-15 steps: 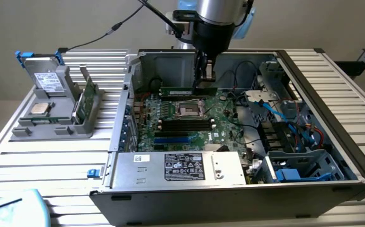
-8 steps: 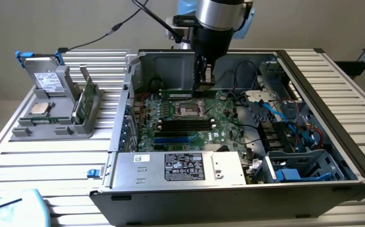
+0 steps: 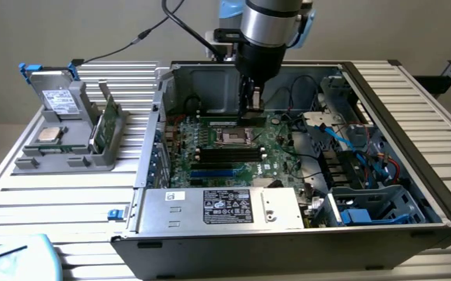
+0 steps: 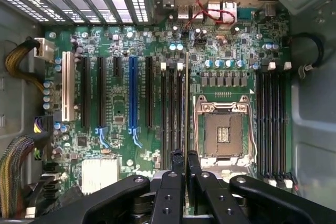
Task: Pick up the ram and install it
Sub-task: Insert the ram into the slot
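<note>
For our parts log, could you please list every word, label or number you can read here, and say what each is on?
No text reads clearly.
On the power supply, the black label: print too small.
On the grey drive, the white label: blurred.
On the motherboard, the white print: too small.

PC case (image 3: 288,249), side open, on slatted table (image 3: 54,199); motherboard (image 3: 233,146) inside. Arm (image 3: 268,23) w/ gripper (image 3: 252,105) low over motherboard. Grey holder (image 3: 61,158) w/ drive (image 3: 59,100) at exterior view's left.
</note>
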